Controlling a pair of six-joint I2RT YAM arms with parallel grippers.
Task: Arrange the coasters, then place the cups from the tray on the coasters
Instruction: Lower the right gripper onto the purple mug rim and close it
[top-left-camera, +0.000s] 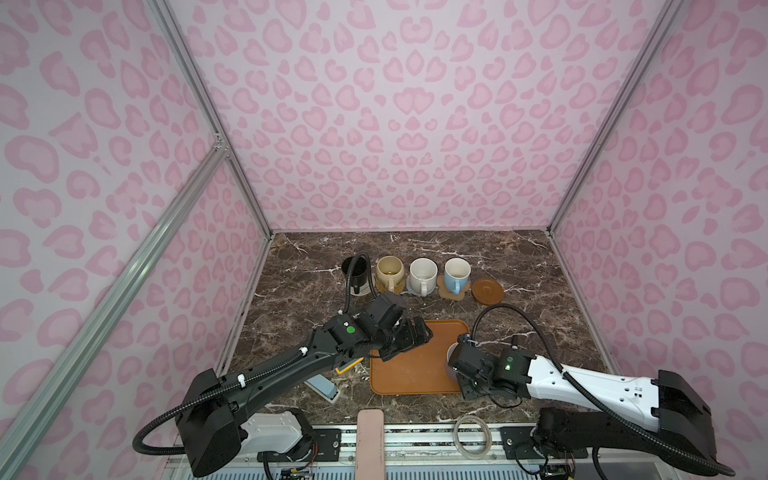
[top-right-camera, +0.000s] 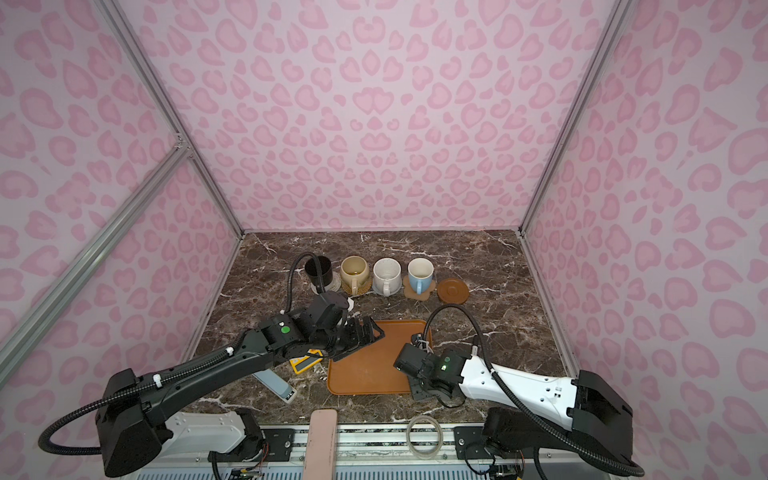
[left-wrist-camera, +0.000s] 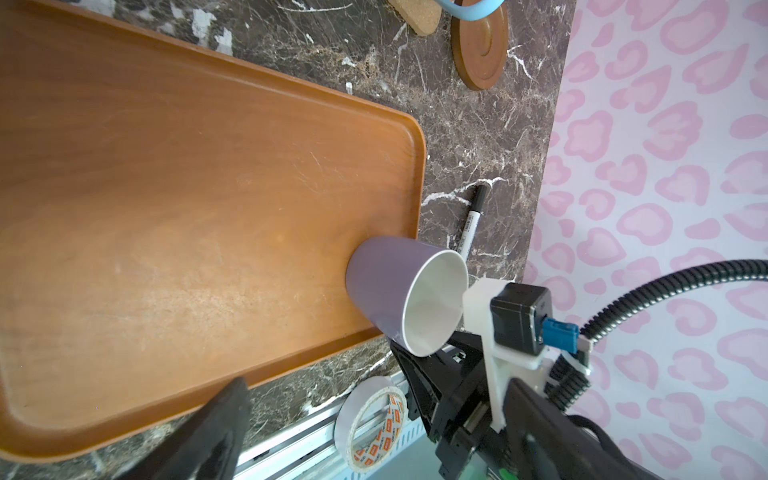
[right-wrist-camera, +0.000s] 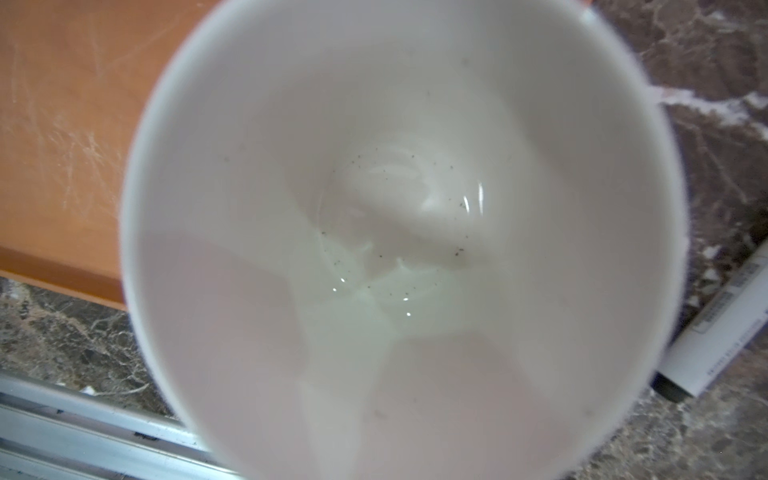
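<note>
On the left side of the table (top-left-camera: 540, 311), the left end effector (top-left-camera: 409, 340) hangs over the far-left corner of the tray (top-left-camera: 411, 374) with its fingers spread wide, holding nothing. It looks well out of the way there.

The tray is bare apart from the lavender cup (left-wrist-camera: 386, 278), which sits right at its right-hand edge. The right end effector (top-left-camera: 459, 368) is up against that cup from the right. Honestly I can't tell if it has clamped on yet, because the cup hides the fingertips and its white inside fills most of the right wrist view. I'd want a firm bite before any lifting, then a straight lift to clear the tray's low rim. There's also a marker pen (left-wrist-camera: 471, 220) lying on the table just beside that edge, so no dragging sideways.

Along the back, the black cup (top-left-camera: 353, 272), cream-yellow cup (top-left-camera: 389, 270), white cup (top-left-camera: 422, 272) and blue cup (top-left-camera: 456, 272) each sit on a coaster. The dark-brown disc coaster (top-left-camera: 487, 291) at the right end is the only free one, so that's surely the target. It sits right next to the blue cup's flower coaster (top-left-camera: 451, 293). I'd come down from above, centre the cup in the disc's dish, and keep the handle turned away from the blue cup.
</note>
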